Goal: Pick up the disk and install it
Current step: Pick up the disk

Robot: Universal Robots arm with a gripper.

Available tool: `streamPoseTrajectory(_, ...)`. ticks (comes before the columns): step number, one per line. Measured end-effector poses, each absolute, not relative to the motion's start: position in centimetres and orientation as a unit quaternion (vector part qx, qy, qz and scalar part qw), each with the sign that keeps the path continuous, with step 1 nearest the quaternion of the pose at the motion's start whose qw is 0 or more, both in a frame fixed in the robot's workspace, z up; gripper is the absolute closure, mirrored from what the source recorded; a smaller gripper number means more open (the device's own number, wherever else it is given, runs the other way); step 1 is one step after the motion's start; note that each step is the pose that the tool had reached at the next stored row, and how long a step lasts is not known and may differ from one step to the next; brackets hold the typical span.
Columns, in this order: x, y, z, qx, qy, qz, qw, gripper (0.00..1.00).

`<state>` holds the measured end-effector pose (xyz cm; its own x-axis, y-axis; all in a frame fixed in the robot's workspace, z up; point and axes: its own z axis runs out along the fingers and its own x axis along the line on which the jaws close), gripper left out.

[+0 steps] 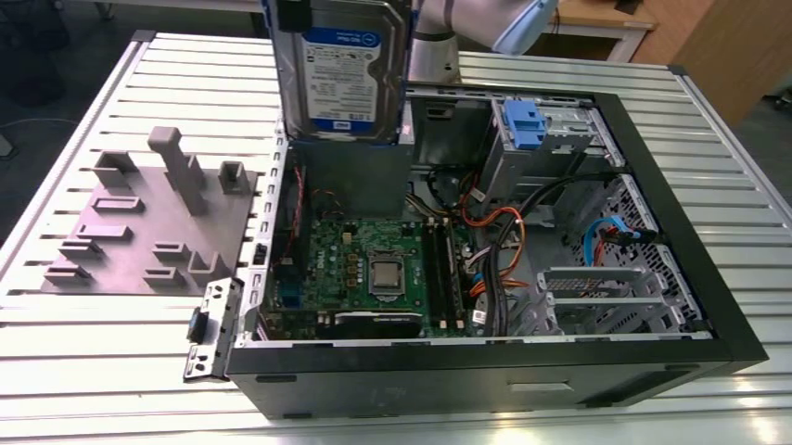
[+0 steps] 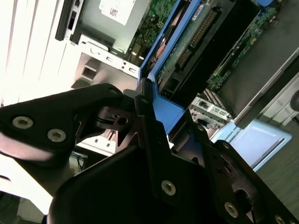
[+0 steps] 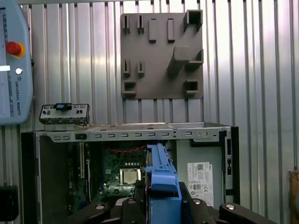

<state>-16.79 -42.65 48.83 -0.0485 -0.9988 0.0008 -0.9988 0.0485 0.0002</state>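
Showing a black metal computer tower case [image 1: 495,380] lying open on its side on a slatted silver metal counter [image 1: 99,352]. Holding inside a green motherboard [image 1: 359,260], a grey metal power-supply box [image 1: 352,181] and tangled orange and black cables [image 1: 495,222]. Sitting just beside the case, toward the exterior view's left, a grey plastic fixture plate [image 1: 124,236] with upright blocks. Showing, in the first wrist view, a pale grey pendant [image 3: 14,70] with a red button.

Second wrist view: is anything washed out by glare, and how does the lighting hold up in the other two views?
Second wrist view: the slatted table is blown out to white, and the gripper clamped on the disk is nearly black. First wrist view: glare streaks run along the table slats. Exterior view: the disk is evenly lit, while the computer case interior lies in shade.
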Motion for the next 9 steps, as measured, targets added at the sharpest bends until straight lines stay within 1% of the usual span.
streamPoseTrajectory(9,-13.3,-42.6,48.7,0.69,-0.724,0.0,0.0,0.64)
